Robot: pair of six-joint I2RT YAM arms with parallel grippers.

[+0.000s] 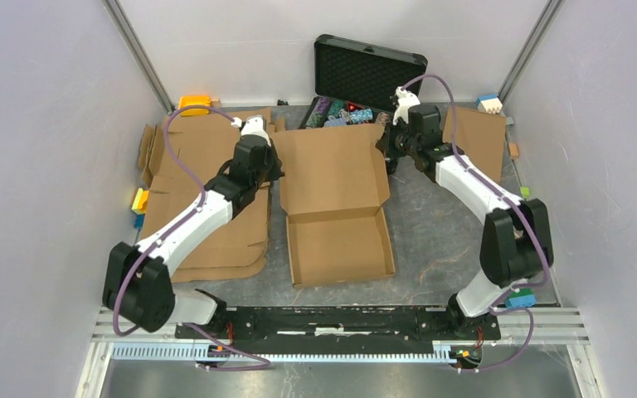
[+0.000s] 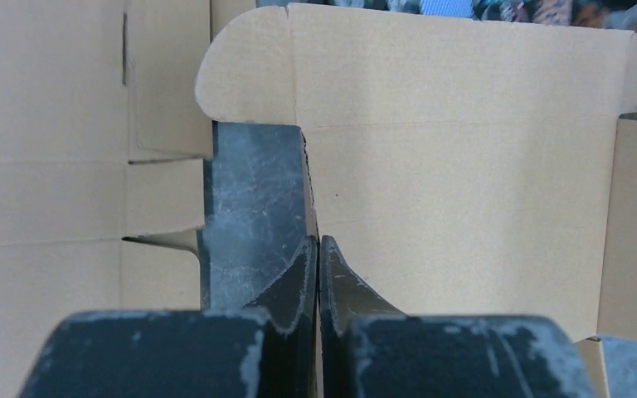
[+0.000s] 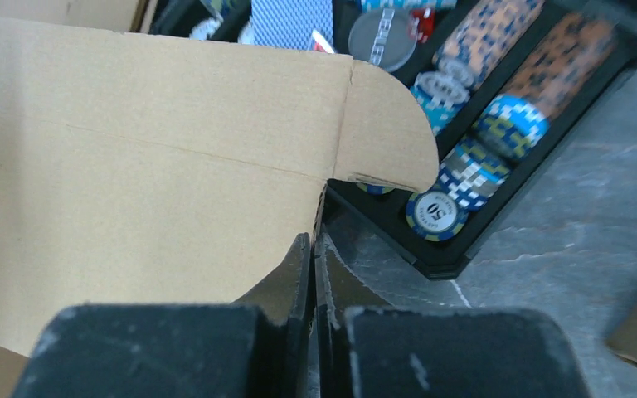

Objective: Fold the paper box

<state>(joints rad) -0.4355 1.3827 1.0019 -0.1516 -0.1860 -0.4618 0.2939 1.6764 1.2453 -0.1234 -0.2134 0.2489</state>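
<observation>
The paper box (image 1: 336, 191) lies in the middle of the table. Its near half is a shallow tray with raised walls; its lid is tilted partly up toward the back. My left gripper (image 1: 278, 172) is at the lid's left edge. In the left wrist view its jaws (image 2: 318, 240) are shut on the thin upright cardboard edge of the box (image 2: 464, 191). My right gripper (image 1: 390, 153) is at the lid's right edge. In the right wrist view it (image 3: 313, 239) is likewise shut on the edge of the box (image 3: 133, 182), just below a rounded tab (image 3: 386, 124).
An open black case (image 1: 357, 83) with colourful chips (image 3: 498, 124) stands right behind the lid. Flat cardboard sheets (image 1: 207, 224) lie at the left, and one piece (image 1: 477, 137) at the right. Small coloured blocks (image 1: 193, 104) sit near the walls.
</observation>
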